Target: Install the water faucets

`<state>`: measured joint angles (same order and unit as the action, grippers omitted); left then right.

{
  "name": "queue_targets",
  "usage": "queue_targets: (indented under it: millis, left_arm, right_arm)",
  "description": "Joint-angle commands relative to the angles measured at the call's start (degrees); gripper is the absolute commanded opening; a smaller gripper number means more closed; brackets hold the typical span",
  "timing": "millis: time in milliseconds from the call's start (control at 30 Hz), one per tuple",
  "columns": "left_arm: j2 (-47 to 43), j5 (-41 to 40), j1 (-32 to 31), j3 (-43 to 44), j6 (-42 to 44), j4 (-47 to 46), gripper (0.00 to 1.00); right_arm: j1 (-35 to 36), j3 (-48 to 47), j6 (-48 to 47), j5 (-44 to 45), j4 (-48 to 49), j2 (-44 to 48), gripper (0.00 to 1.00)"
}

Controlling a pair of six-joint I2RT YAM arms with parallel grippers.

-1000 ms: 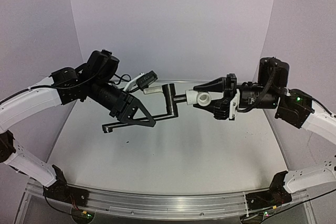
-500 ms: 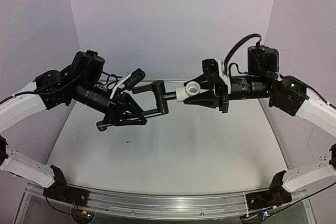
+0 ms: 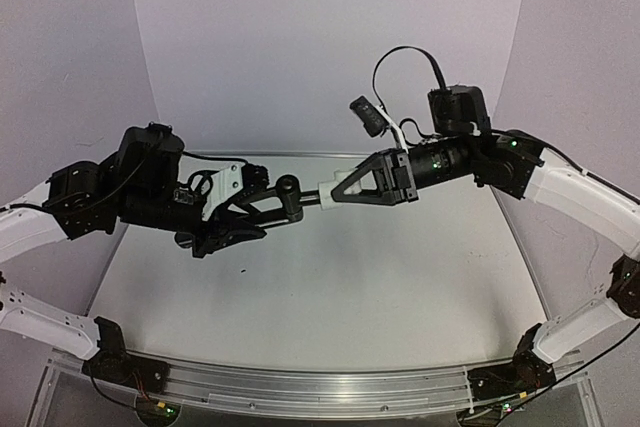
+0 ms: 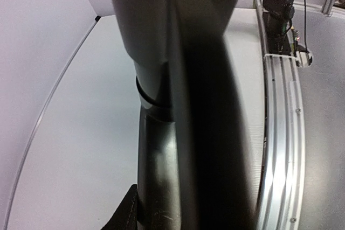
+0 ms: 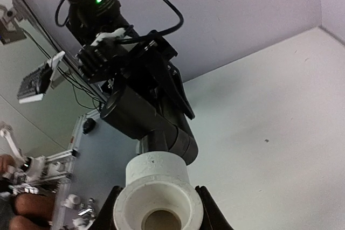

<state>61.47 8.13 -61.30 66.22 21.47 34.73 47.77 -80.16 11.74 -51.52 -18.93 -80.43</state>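
Observation:
The black faucet pipe (image 3: 292, 197) hangs in mid-air over the table, between the two arms. My left gripper (image 3: 232, 219) is shut on its shaft, and the pipe (image 4: 178, 106) fills the left wrist view beside one dark finger (image 4: 126, 214). The small white fitting (image 3: 327, 197) sits against the pipe's bent end. My right gripper (image 3: 338, 194) is shut on that fitting. In the right wrist view the white fitting (image 5: 156, 192) is clamped between both fingers (image 5: 110, 211), its open socket facing the camera, with the black faucet (image 5: 148, 119) touching its far end.
The grey table (image 3: 330, 297) lies below both arms, with purple walls around it. An aluminium rail (image 3: 300, 387) runs along the near edge, also seen as the rail (image 4: 283, 133). A workbench with small parts and a person's hand (image 5: 21, 208) shows beyond the table.
Both wrists have rolled. The right gripper swung leftward with the fitting, and the left arm dropped lower and drew left with the pipe. The two parts stay together.

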Motion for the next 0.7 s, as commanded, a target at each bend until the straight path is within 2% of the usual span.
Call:
queue_targets:
  millis: [0, 67, 133, 200, 233, 267, 333, 467, 667]
  left_arm:
    - [-1.46, -3.26, -2.33, 1.31, 5.96, -8.94, 0.0]
    - [-1.13, -2.43, -2.33, 1.86, 4.22, -8.64, 0.0]
    - [0.54, -0.83, -2.32, 3.97, 1.55, -6.32, 0.0]
    - [2.49, 0.36, -2.33, 6.03, -1.94, -3.44, 0.0]
    - [3.1, 0.96, -2.3, 6.53, -3.44, -2.64, 0.0]
    - [3.43, 1.7, -2.28, 6.81, -5.2, -2.28, 0.0]
    - [3.69, 2.52, -2.24, 7.18, -9.19, -1.97, 0.0]
    - [2.37, 6.51, -0.82, 7.17, -16.14, -2.82, 0.0]
    - [2.26, 21.48, 5.5, 8.41, -27.35, -4.56, 0.0]
  right_arm:
    - [-2.5, -3.09, 14.18, -6.27, 4.05, -2.44, 0.01]
    - [-2.57, -4.09, 13.65, -5.52, 3.97, -2.59, 0.21]
    - [-2.61, -5.74, 10.33, -3.36, 3.7, -2.25, 0.48]
    - [-2.71, -8.16, 4.93, -0.33, 2.92, -1.36, 0.69]
    - [-2.74, -9.14, 1.93, 1.81, 2.4, -0.8, 0.84]
    - [-2.74, -10.06, -2.16, 3.89, 1.93, -0.18, 0.93]
    - [-2.73, -10.98, -11.6, 8.46, 1.29, 1.91, 0.98]
    - [-2.73, -9.59, -32.02, 14.92, 1.63, 6.36, 0.98]
    - [-0.54, -3.17, -56.08, 16.78, 1.7, 12.74, 0.98]
